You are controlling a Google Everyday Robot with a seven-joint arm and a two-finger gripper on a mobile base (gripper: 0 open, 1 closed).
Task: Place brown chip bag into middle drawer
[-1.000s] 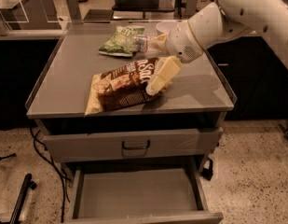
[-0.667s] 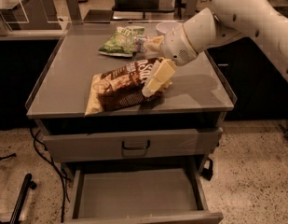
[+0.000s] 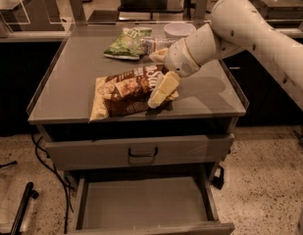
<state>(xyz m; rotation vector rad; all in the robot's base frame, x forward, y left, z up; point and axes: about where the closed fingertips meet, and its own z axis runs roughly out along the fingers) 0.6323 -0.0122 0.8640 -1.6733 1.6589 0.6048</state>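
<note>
The brown chip bag (image 3: 124,91) lies flat on the grey cabinet top (image 3: 67,82), its pale yellow end toward the front left. My gripper (image 3: 155,80) is at the bag's right end, open. One cream finger (image 3: 163,88) lies over the bag's near right corner, and the other finger (image 3: 157,56) is behind the bag's far edge. The bag rests on the top, not lifted. The middle drawer (image 3: 141,204) is pulled out below, and its flat grey floor is bare.
A closed drawer front with a dark handle (image 3: 142,153) sits above the open drawer. A green chip bag (image 3: 125,43), a clear wrapped item (image 3: 156,44) and a white bowl (image 3: 179,29) lie at the back of the top. Cables (image 3: 43,160) hang at the left.
My gripper has shifted a little left and toward the front, lower over the bag's right end. The bag and the drawer have not moved.
</note>
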